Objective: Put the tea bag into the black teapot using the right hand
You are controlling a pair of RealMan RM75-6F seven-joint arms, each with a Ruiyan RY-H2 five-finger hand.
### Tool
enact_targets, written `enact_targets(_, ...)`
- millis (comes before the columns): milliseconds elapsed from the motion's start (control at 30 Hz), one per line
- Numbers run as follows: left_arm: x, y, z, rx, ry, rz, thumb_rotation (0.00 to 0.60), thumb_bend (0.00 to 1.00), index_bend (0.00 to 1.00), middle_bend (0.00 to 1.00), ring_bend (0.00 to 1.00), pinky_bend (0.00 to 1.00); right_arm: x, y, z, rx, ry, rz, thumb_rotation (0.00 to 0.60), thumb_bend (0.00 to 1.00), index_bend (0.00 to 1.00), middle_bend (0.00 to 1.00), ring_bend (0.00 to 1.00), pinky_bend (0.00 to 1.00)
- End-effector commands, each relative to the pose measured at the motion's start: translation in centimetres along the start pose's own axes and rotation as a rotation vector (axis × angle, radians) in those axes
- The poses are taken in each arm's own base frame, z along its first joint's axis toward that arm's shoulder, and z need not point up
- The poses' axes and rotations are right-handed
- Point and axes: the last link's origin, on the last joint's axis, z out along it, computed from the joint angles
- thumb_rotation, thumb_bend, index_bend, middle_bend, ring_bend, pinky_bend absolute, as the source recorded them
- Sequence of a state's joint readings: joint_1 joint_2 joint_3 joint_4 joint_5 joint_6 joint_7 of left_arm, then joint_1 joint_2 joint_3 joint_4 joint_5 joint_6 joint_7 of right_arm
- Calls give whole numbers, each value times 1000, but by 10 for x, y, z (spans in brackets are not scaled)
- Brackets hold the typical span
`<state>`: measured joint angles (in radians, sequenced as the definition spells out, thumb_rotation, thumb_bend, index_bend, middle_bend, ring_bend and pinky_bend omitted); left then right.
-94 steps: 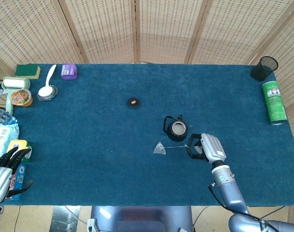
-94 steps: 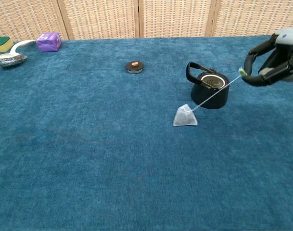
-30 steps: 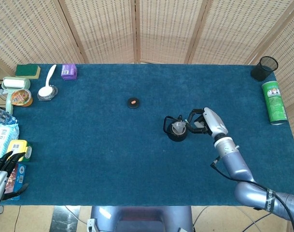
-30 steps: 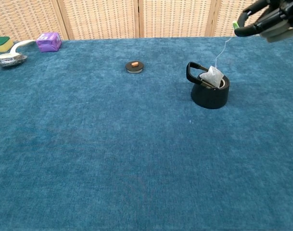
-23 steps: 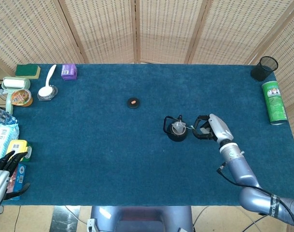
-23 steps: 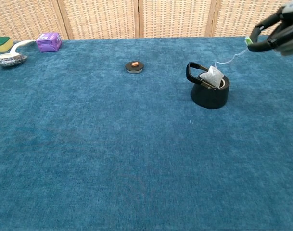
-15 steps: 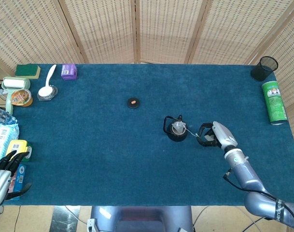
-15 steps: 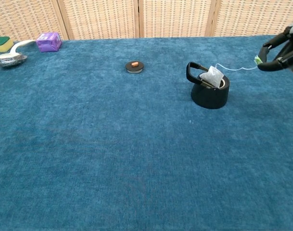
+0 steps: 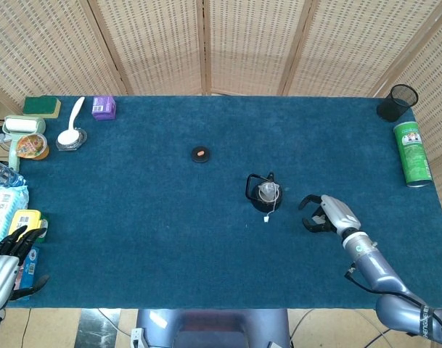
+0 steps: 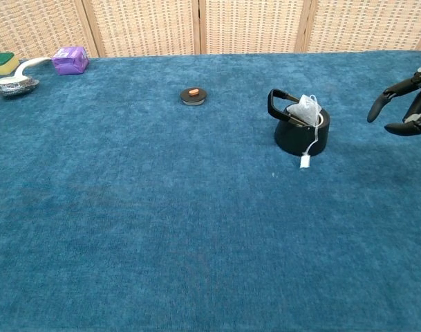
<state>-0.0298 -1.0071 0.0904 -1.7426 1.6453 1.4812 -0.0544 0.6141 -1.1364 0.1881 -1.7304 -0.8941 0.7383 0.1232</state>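
The black teapot (image 9: 263,193) (image 10: 301,133) stands right of the table's middle, handle to its left. A white tea bag (image 9: 268,191) (image 10: 305,109) sits in its mouth, poking above the rim. Its string hangs over the pot's front and the small tag (image 9: 266,217) (image 10: 305,161) lies on the cloth. My right hand (image 9: 326,214) (image 10: 407,105) hovers to the right of the pot, apart from it, fingers spread and holding nothing. My left hand (image 9: 9,259) hovers over the table's near left corner with dark fingers spread, empty.
A small round black lid (image 9: 200,154) (image 10: 193,95) lies behind and left of the pot. At the far left are a purple box (image 9: 103,107), a white spoon in a dish (image 9: 70,134), a sponge (image 9: 42,106) and packets. A green can (image 9: 411,153) and black mesh cup (image 9: 398,101) stand far right.
My right hand carried the tea bag by its string from the cloth into the teapot, then drew back to the right and let go; the tag dropped in front of the pot.
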Motion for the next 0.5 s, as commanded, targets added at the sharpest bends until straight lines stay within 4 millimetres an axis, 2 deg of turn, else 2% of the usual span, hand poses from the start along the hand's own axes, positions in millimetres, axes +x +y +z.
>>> enact_targets(33,0,0,0,0,-1,2,600,274,84,136,0,101,1,1,-1,3,-14,-12,600,496,278,1000,1000,1000)
enact_targets(367,1,0,1,3,-3,8,600,274,84,135,0,101,23,-28,-1,44,-168,-98,600,572,118,1000,1000,1000)
enact_targets(500,1,-1,0,11,-3,9,600,274,83,135,0,101,32,-40,5,49,-200,-125,600,605,88,1000,1000,1000)
